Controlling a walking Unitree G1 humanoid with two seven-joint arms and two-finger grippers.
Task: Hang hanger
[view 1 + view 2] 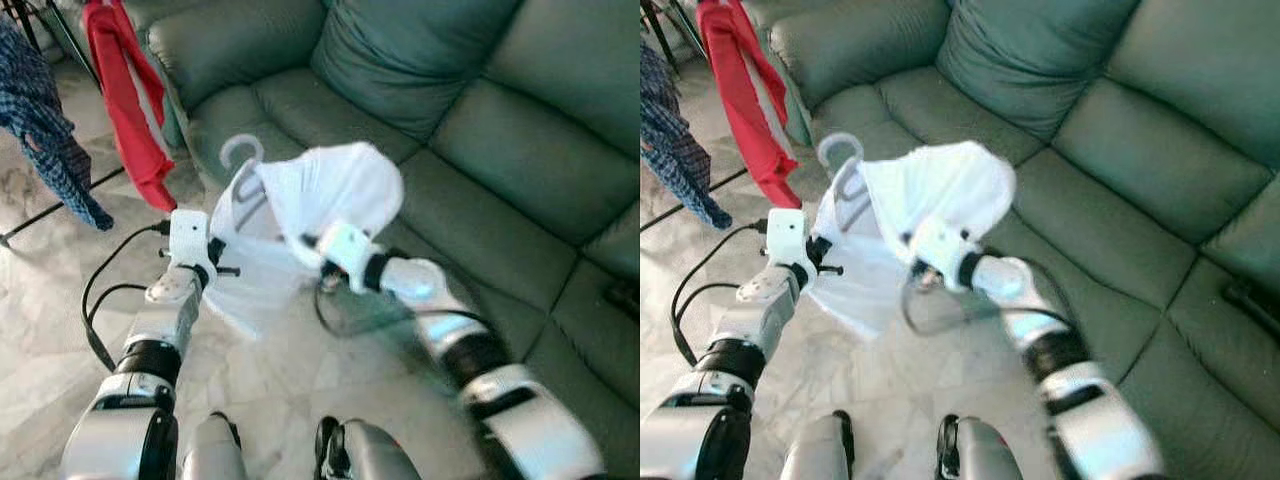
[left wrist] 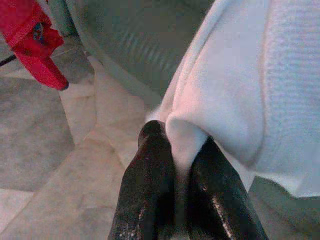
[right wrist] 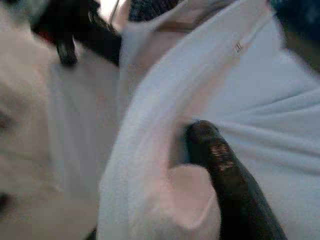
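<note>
Both silver arms are raised before a green sofa, and between them a white garment on a pale hanger is held above the floor. Its fabric is pinched by the left gripper and likewise by the right gripper. Cloth alone appears gripped, so the hanger could slip loose; no containers are noted, and red clothing hangs nearby.

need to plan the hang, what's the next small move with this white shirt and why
Probably turn left toward the rack: both claws, left and right, pinch the white shirt on its hanger, while the red garment hangs there.
</note>
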